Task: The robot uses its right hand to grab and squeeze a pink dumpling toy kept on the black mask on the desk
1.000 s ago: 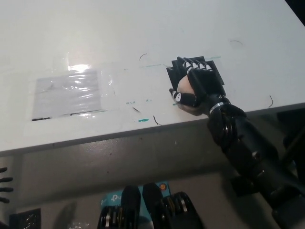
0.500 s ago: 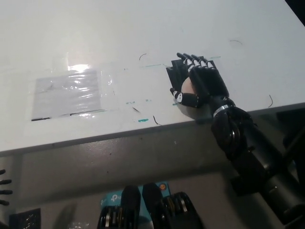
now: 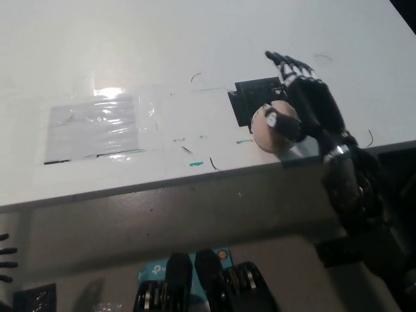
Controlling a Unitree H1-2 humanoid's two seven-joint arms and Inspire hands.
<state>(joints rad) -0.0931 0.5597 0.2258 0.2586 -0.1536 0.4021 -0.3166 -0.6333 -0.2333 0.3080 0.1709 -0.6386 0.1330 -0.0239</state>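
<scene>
With fingers spread and clear of it, right hand (image 3: 305, 104) just right of pink dumpling toy (image 3: 272, 127), roundish, at near edge of black mask (image 3: 250, 97) on bench (image 3: 195, 39).

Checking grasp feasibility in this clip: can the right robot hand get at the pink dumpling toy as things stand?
Probably yes. The right robot hand is open right beside the dumpling toy, its thumb above it, and nothing lies between them. The toy sits at the edge of the black mask.
</scene>
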